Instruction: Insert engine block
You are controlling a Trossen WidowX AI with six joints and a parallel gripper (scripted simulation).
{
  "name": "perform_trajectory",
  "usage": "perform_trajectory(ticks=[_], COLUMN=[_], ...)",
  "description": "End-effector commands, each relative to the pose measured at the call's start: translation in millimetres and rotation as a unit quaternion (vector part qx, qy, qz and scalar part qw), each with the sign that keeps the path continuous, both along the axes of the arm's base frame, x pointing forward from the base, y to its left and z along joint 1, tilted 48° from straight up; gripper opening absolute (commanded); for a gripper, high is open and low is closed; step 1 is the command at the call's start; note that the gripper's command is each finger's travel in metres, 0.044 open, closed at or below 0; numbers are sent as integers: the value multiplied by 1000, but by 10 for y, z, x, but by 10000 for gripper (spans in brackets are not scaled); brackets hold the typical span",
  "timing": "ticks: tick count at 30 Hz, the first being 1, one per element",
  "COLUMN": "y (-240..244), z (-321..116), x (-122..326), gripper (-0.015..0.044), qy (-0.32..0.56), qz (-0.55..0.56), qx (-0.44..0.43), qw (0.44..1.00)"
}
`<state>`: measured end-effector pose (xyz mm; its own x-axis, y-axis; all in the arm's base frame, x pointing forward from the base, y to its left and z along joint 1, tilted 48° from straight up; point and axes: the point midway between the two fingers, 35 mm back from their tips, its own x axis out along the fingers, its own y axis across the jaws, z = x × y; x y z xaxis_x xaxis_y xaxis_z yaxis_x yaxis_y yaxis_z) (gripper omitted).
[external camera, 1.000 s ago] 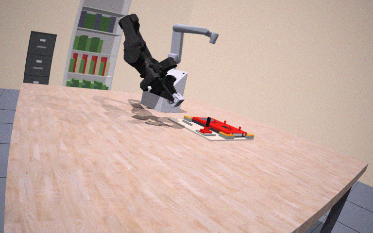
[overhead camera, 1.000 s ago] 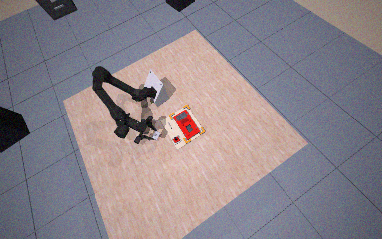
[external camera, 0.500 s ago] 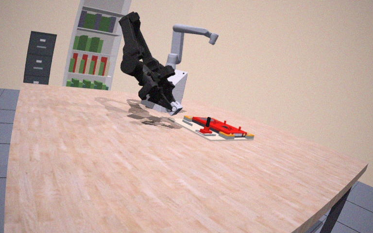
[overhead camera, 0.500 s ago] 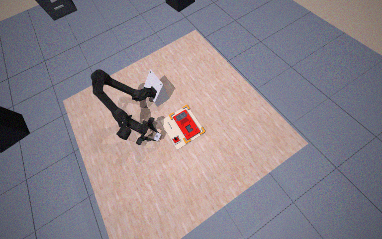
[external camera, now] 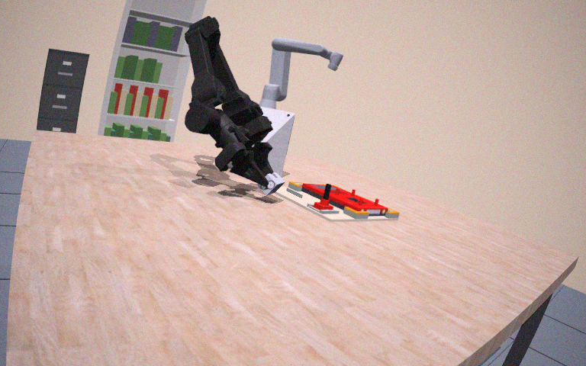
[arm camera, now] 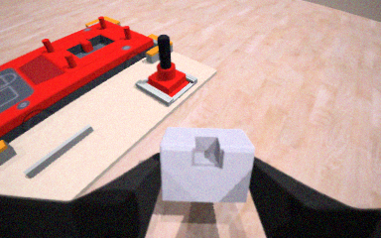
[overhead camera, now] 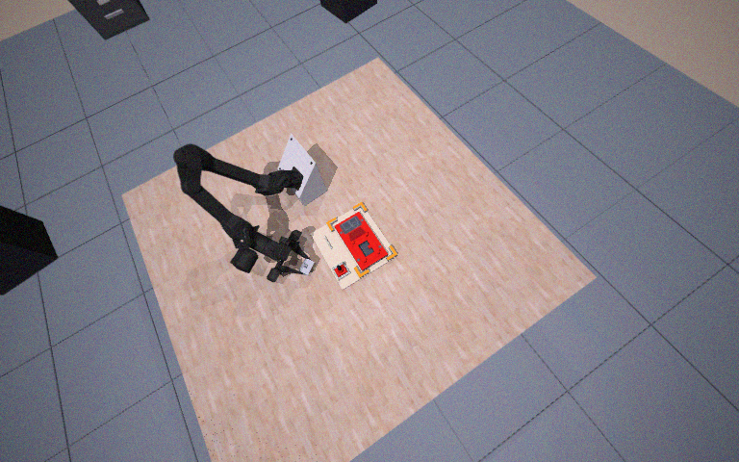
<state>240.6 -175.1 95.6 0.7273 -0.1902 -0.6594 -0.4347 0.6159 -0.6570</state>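
My claw (overhead camera: 303,264) (external camera: 266,183) (arm camera: 204,161) is pinching the pale engine block (overhead camera: 306,266) (external camera: 272,183) (arm camera: 206,174) above the table (overhead camera: 420,343) (external camera: 242,271) (arm camera: 302,99), beside the cream board (overhead camera: 319,253) (external camera: 333,217) (arm camera: 109,119), outside the opening (overhead camera: 366,248) (external camera: 356,200) (arm camera: 99,48) in the red car body (overhead camera: 372,260) (external camera: 333,195) (arm camera: 85,64)

The block (overhead camera: 306,266) (external camera: 272,183) (arm camera: 206,174) is showing pale white, and the tool (overhead camera: 297,260) (external camera: 268,181) (arm camera: 204,161) is showing black. The car body (overhead camera: 374,257) (external camera: 342,195) (arm camera: 85,64) is gleaming red, with grey panels outlined in lighter lines and a darker red patch. The board (overhead camera: 323,243) (external camera: 336,218) (arm camera: 113,119) is showing cream, its corner brackets (overhead camera: 393,252) (external camera: 356,213) (arm camera: 159,50) orange over grey. The knob (overhead camera: 340,269) (external camera: 323,205) (arm camera: 168,81) is pairing red with black. The surface (overhead camera: 420,171) (external camera: 223,271) (arm camera: 297,99) is displaying streaky pinkish-tan wood grain.
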Motion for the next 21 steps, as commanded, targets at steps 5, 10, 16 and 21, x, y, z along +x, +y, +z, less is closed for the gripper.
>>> perform_trajectory(ticks=[5, 10, 16, 21], y=[-104, -150, -122, -120], z=[-141, -183, -144, -136], x=[-23, -27, 0, 10], gripper=[0, 0, 0, 0], qy=[3, 3, 3, 2], qz=[1, 1, 1, 1], qx=[4, 4, 4, 4], qw=[1000, 1000, 1000, 1000])
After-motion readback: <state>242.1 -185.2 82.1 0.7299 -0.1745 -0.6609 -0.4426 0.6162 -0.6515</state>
